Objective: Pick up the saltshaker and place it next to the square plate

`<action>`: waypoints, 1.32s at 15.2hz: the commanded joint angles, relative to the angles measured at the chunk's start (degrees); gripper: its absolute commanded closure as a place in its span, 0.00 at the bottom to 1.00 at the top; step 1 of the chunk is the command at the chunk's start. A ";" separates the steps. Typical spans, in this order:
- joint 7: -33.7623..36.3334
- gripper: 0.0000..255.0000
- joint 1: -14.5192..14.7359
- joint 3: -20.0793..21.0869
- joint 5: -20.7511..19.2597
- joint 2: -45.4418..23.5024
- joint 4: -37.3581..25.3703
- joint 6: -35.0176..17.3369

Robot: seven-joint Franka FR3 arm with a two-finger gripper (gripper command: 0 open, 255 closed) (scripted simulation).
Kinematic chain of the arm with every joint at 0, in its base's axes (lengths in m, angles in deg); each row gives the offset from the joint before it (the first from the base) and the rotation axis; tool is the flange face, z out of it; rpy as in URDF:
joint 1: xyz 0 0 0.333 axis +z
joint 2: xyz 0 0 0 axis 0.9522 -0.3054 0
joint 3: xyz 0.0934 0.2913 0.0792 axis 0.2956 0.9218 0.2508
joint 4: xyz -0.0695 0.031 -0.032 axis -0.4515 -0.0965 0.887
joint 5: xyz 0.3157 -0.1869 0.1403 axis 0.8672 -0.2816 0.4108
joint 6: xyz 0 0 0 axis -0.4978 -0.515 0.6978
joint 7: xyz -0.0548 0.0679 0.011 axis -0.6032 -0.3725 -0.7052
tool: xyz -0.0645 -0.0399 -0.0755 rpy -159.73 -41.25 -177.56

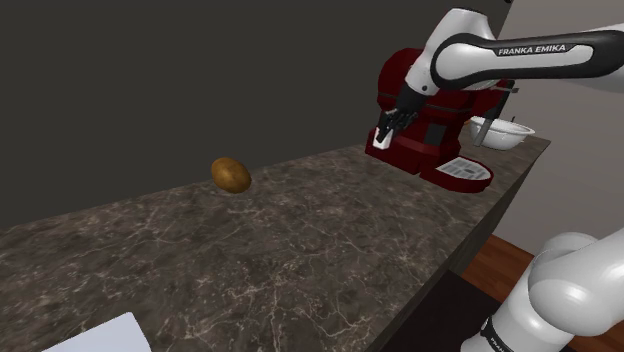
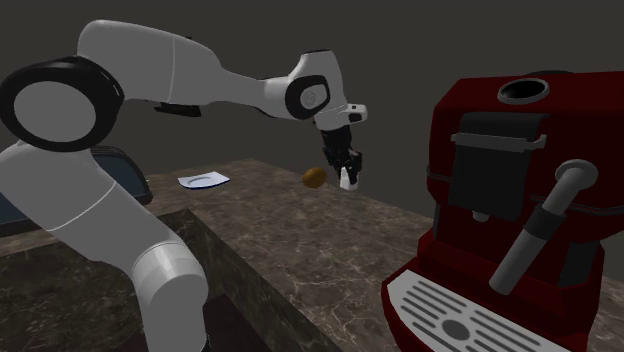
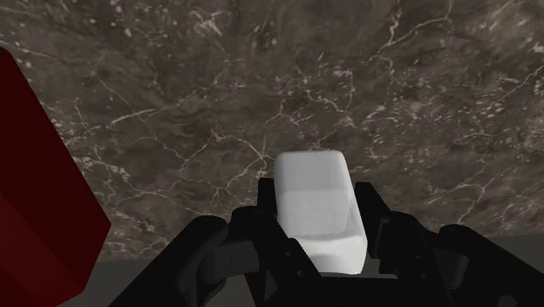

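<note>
- shoulder view: gripper hangs above the countertop, just in front of the red coffee machine, with a small white saltshaker at its tip
- it looks lifted clear of the stone, my read: so it can travel without dragging
- same view: square plate is only a white corner at the lower left edge, well apart from the shaker
- potato sits between them toward the far edge, so the carry should pass on the near side or over it
- white bowl behind the machine is out of the way
- second exterior view: looks back from the machine end, so the plate's whole outline shows, lying flat on the counter with bare stone around it for a drop spot
- here the potato looks just beside the shaker, but that is line-of-sight overlap, since the shoulder view puts them apart
- wrist view: the one that settles the grip: fingers are partly closed and clamp the pale rounded shaker on two opposite sides, roughly centred
- veined counter lies beyond it, red machine body off to one side
- judgement: pick done, the carry to the plate remains
</note>
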 commanded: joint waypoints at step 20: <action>22.78 1.00 6.43 19.83 4.61 11.39 3.70 8.06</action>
